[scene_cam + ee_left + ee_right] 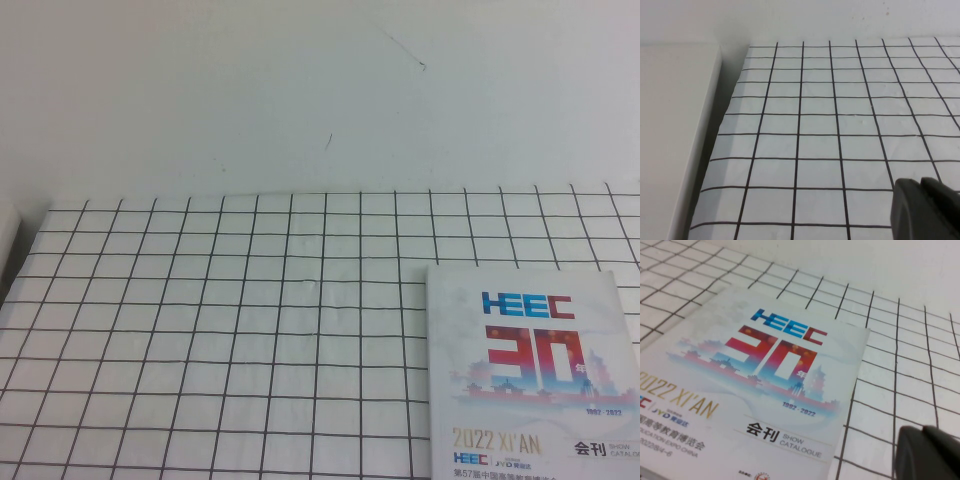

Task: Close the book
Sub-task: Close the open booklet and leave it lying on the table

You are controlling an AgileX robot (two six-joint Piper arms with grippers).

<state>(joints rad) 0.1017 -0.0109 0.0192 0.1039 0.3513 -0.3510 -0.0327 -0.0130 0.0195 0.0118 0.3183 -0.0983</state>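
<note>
- Your right tool (930, 452) hung just beside the book (755, 375), which lay shut, cover up, on the gridded bench (900, 340). You could not tell how far open it was.
- Your left tool (926, 210) hovered above the bench's grid, its opening likewise unclear.

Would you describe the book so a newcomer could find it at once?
On the white mat ruled in black squares, look near right: the book lies closed, cover up. Only it bears a blue HEEC and red 30; the left gripper hangs over the grid, the right gripper beside the book.
</note>
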